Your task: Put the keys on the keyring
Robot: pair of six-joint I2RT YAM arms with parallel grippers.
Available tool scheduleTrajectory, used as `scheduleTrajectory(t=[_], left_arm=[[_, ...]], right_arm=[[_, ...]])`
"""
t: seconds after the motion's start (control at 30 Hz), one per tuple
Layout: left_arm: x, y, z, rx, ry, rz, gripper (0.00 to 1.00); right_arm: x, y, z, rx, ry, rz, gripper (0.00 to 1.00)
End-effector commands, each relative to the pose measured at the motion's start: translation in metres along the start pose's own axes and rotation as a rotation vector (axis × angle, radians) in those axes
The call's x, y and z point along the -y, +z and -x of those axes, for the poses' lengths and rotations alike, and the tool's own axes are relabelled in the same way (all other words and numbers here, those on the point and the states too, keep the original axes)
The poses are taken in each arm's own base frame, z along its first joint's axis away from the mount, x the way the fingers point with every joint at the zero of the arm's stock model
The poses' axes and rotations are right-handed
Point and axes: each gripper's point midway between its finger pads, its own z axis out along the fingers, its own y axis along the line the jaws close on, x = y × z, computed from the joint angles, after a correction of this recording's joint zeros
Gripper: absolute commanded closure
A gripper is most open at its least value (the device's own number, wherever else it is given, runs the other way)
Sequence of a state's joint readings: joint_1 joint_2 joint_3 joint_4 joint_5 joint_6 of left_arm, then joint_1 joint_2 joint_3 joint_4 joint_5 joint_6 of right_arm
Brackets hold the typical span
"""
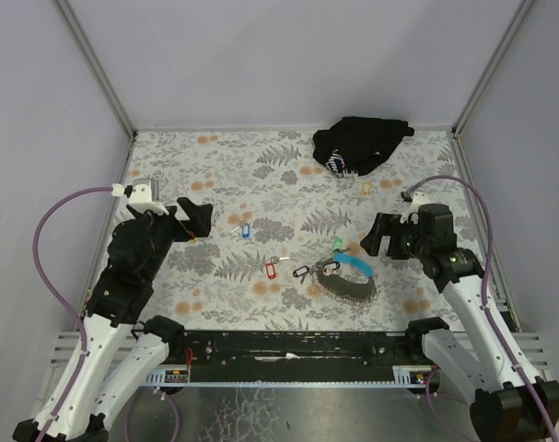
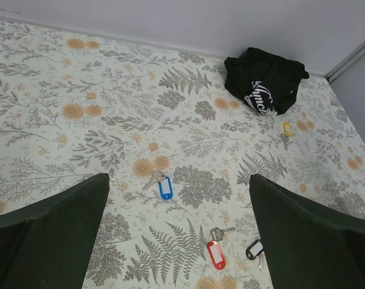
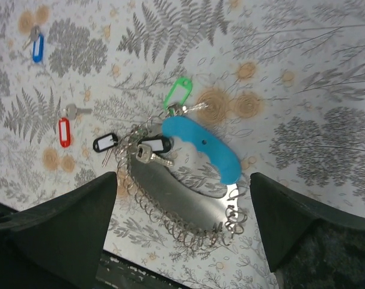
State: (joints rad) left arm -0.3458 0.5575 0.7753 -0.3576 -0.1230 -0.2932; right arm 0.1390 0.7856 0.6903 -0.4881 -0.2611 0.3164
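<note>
The keyring [image 1: 349,280] is a curved grey piece with a light-blue section and several small metal rings along its edge; it lies on the table at centre right and also shows in the right wrist view [image 3: 170,194]. A green-tagged key [image 3: 178,94] and a black-tagged key [image 3: 153,146] lie against it. A second black-tagged key [image 3: 105,143], a red-tagged key [image 1: 271,269] and a blue-tagged key [image 1: 244,229] lie loose to its left. A yellow-tagged key [image 1: 367,188] lies near the back. My left gripper [image 1: 194,217] is open and empty, to the left of the blue-tagged key [image 2: 164,186]. My right gripper [image 1: 378,232] is open and empty above the keyring.
A black cloth bundle [image 1: 360,143] lies at the back right, and also shows in the left wrist view [image 2: 265,80]. Grey walls close the table on three sides. A black rail [image 1: 288,345] runs along the near edge.
</note>
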Motion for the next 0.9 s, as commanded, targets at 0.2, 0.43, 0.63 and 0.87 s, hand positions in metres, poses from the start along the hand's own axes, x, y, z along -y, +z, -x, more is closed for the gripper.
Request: scheduleTrajectory(t=[0.2,0.43,0.63,0.87], left_arm=[[0.014,0.010,0.001,-0.005,0.023,-0.076,0.00],[0.017,0.011,-0.003,-0.022,0.029,-0.098,0.00],[0.018,0.011,-0.005,-0.031,0.032,-0.107,0.00],[0.020,0.011,-0.006,-0.036,0.033,-0.117,0.00]], right_arm=[[-0.039,0.033,-0.054,-0.208,-0.116,0.069,0.06],[-0.052,0.052,-0.098,-0.363,-0.206,0.049,0.07],[-0.054,0.067,-0.120,-0.442,-0.324,-0.015,0.07],[-0.054,0.075,-0.142,-0.530,-0.405,-0.069,0.07]])
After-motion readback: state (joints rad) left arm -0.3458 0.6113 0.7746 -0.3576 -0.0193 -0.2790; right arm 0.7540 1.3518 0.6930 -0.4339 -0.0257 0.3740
